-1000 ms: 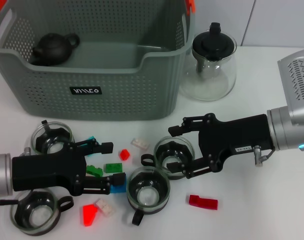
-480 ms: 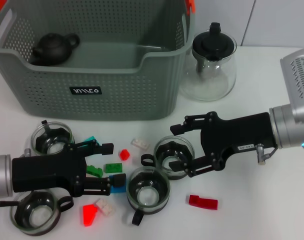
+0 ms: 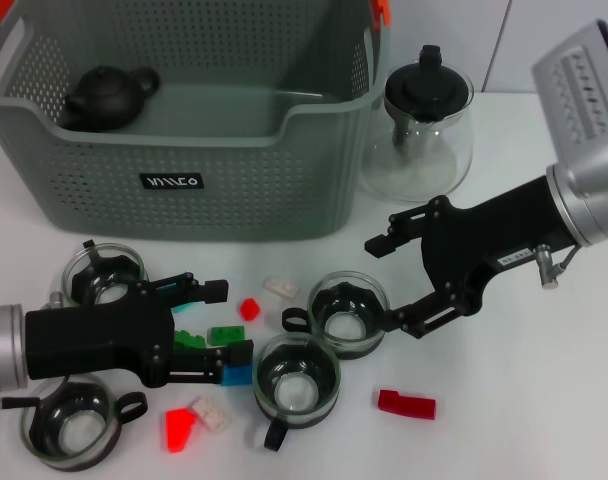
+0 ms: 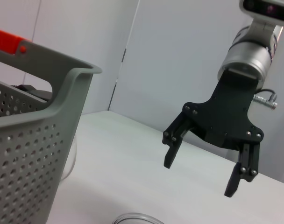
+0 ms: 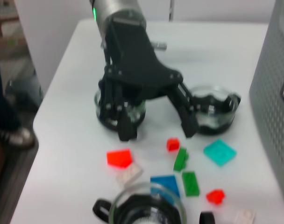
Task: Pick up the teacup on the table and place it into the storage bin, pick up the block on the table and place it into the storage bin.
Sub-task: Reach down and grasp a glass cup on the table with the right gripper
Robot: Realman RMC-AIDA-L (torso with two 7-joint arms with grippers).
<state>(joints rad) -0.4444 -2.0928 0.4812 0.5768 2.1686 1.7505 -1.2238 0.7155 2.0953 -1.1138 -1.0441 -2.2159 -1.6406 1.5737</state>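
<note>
The grey-green storage bin (image 3: 184, 150) stands at the back left with a black teapot (image 3: 109, 95) inside. Several glass teacups rest on the table; one teacup (image 3: 349, 312) lies just below my right gripper (image 3: 382, 282). That gripper is open, raised, and holds nothing. It also shows in the left wrist view as the right gripper (image 4: 205, 163). My left gripper (image 3: 229, 323) is open low over the table. A green block (image 3: 224, 335) lies below its fingers, and a blue block (image 3: 236, 376) sits by the lower finger. In the right wrist view, the left gripper (image 5: 158, 131) hovers open behind the scattered blocks.
A glass teapot (image 3: 424, 125) stands right of the bin. Other teacups sit at the centre (image 3: 297, 375), left (image 3: 104, 275) and front left (image 3: 74, 420). Red blocks (image 3: 404, 404) (image 3: 179, 428), a small red one (image 3: 248, 309) and white ones (image 3: 280, 288) lie around.
My right gripper has risen and drawn back to the right, away from the teacup, which stays on the table. The left gripper has barely moved.
</note>
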